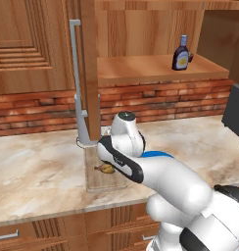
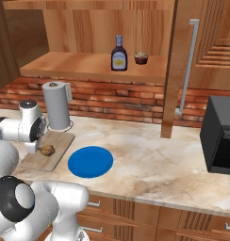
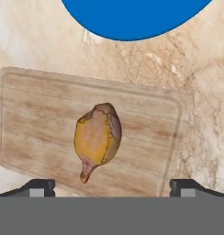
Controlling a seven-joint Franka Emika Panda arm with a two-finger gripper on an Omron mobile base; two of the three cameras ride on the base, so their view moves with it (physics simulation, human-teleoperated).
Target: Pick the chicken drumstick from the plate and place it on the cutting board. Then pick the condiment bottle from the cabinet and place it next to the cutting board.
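The small golden-brown chicken drumstick point(image 3: 98, 139) lies free on the light wooden rectangular cutting board point(image 3: 40, 119), directly below the two-finger gripper point(image 3: 112, 186), whose jaws stand wide apart and hold nothing. The flat round blue plate point(image 2: 90, 161) sits bare just right of the board. The small dark brown condiment bottle point(image 2: 119, 53) stands upright on the reddish-brown wooden cabinet point(image 2: 74, 63) shelf, far, up and right of the gripper; probably the next target.

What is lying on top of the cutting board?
The chicken drumstick lies on the cutting board, with the open gripper above. The arm covers part of the board in the base views.
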